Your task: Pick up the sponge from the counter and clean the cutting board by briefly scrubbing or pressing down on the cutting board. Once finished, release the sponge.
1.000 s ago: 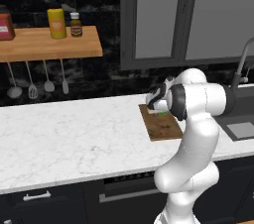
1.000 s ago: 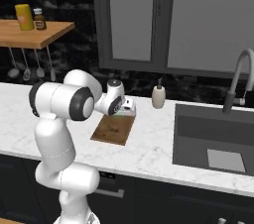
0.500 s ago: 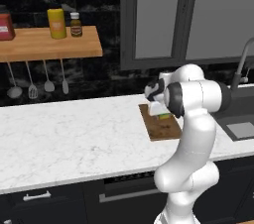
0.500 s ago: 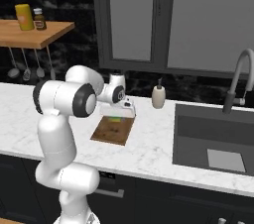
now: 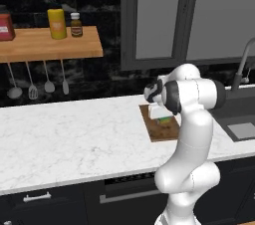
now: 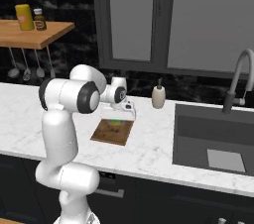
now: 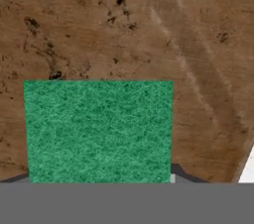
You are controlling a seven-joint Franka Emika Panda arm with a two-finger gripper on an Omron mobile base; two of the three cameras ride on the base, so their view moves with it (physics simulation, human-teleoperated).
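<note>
Here, sponge (image 7: 98, 131) flat on cutting board (image 7: 149, 34), bare wood around, end effector (image 6: 120, 115) grip unclear.

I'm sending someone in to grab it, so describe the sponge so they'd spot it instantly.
Find the white marble counter left of the sink. On it lies a dark brown cutting board, under the robot's gripper. The sponge sits there: a small green-topped block.

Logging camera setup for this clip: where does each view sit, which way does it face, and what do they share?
Left base view: behind the arm's left, facing the counter; arm at lower right.
Right base view: behind its right, facing the cutting board and sink; arm at lower left.
Hand view: looks down on the sponge.
Both base views share the cutting board, sponge and wall shelf.
</note>
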